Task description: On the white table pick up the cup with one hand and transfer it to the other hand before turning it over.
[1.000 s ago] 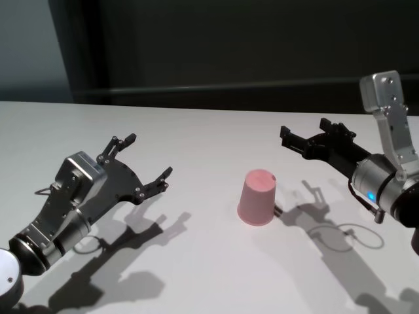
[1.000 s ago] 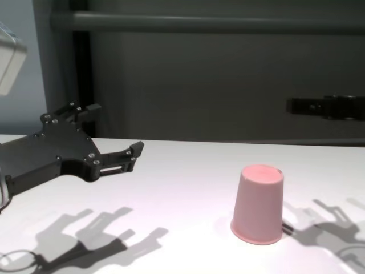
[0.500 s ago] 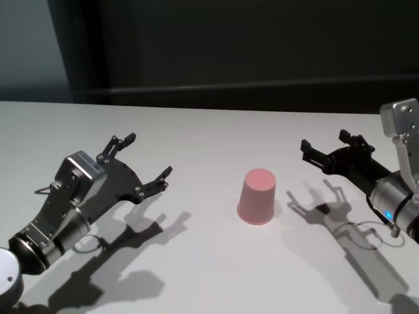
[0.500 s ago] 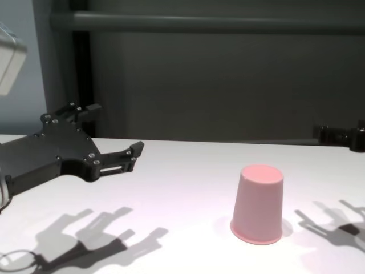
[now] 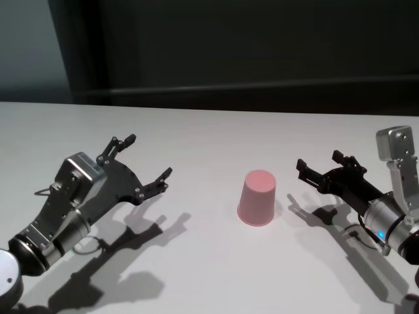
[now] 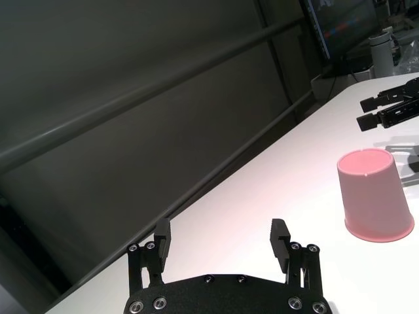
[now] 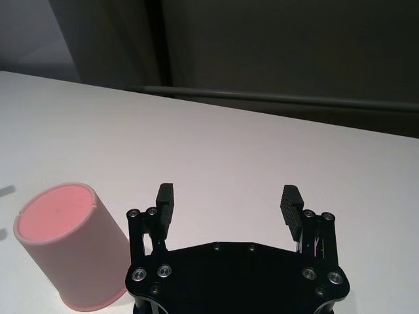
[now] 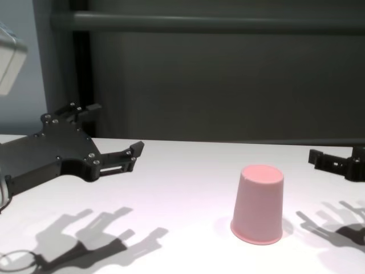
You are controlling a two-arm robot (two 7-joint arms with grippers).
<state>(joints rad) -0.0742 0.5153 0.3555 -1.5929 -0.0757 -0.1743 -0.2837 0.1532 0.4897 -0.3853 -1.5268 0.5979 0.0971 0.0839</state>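
Note:
The pink cup stands upside down on the white table, closed base up; it also shows in the chest view, the left wrist view and the right wrist view. My right gripper is open and empty, low over the table just right of the cup, apart from it; its fingers point past the cup's side. My left gripper is open and empty, held above the table well left of the cup, and shows in the chest view.
A dark wall with a horizontal rail runs behind the table's far edge. A monitor stands beyond the table's far right corner in the left wrist view. Bare tabletop lies around the cup.
My right gripper has come down from higher up to just above the table, drawing back to the right and then edging toward the cup. The cup and the left arm have not moved.

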